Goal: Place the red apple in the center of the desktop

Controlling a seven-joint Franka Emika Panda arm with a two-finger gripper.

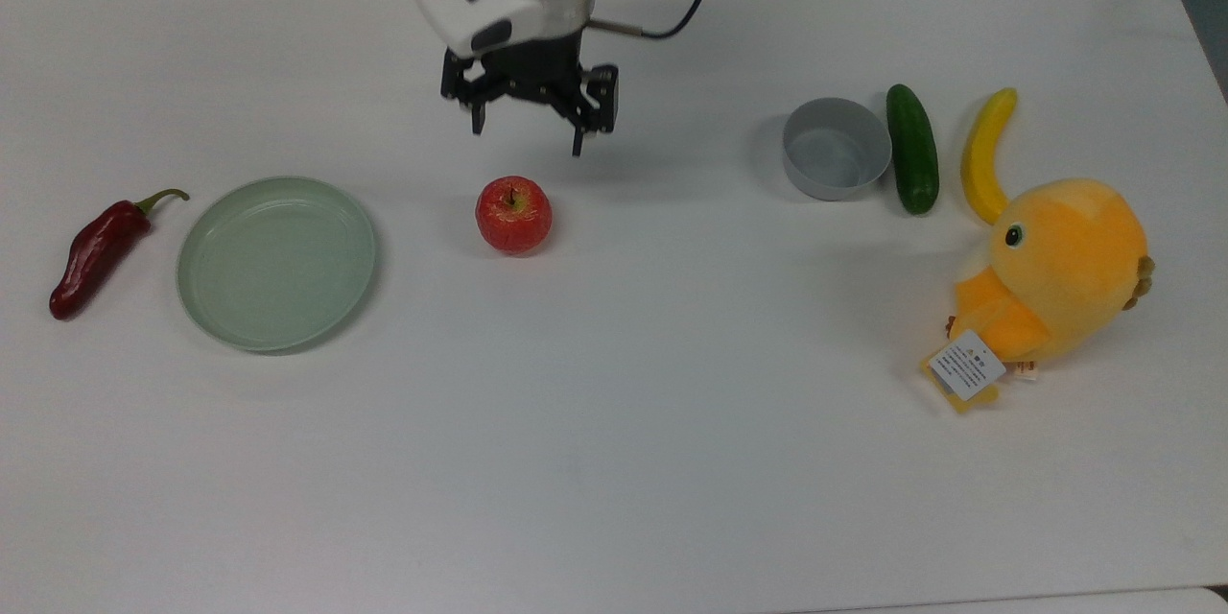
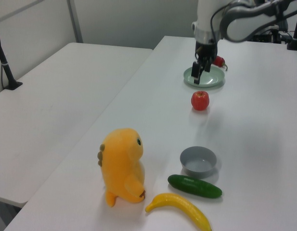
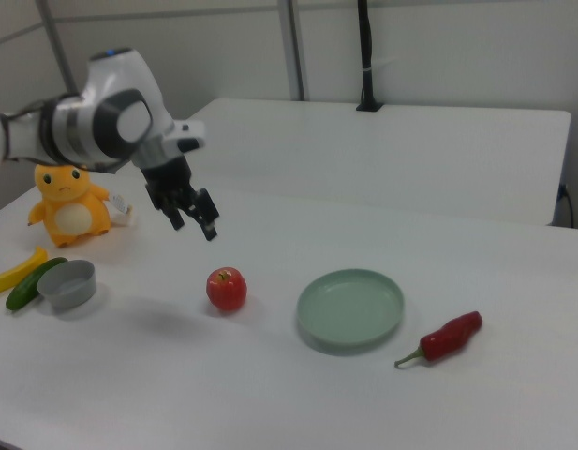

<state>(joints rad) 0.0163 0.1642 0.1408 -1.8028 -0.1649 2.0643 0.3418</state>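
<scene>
Top view: the glossy, speckled red apple (image 1: 514, 215) rests stem-up on the matte white desktop (image 1: 614, 460), between the round pale-green plate (image 1: 276, 263) and the grey bowl (image 1: 836, 149), which suggests placement is complete. Left view: the gripper (image 2: 199, 73) hangs above and clear of the apple, fingers spread and empty. Right view: the apple stands free near the desktop's middle, well apart from the smooth dark-red chili pepper (image 3: 447, 337).

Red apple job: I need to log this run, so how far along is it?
Looks done: the red apple sits upright on the desktop, between the green plate and the grey bowl. In hand: nothing; the gripper is open, raised clear. Left: at most, parking the arm.
</scene>
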